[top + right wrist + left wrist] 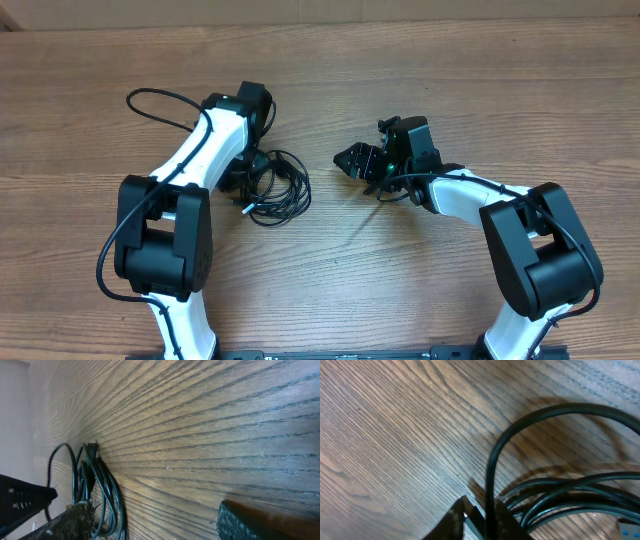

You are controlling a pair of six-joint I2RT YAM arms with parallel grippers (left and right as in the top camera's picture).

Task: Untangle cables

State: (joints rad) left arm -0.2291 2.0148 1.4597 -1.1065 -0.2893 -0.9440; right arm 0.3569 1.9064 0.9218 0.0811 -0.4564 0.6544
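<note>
The cables [278, 186] lie as a bunch of thin black loops on the wooden table, left of centre. My left gripper [243, 178] is down at the bunch's left edge. In the left wrist view its fingertips [487, 521] are slightly open on either side of one black strand, with more loops of the cables [560, 491] to the right. My right gripper [352, 160] is wide open and empty, a short way right of the bunch. In the right wrist view its fingers [155, 525] are spread far apart and the cables [102, 485] show at the left.
A small light plug end [236, 208] sticks out at the bunch's lower left. The thicker black arm wire [150, 100] loops out behind my left arm. Bare wooden table [400, 270] lies between the two arms.
</note>
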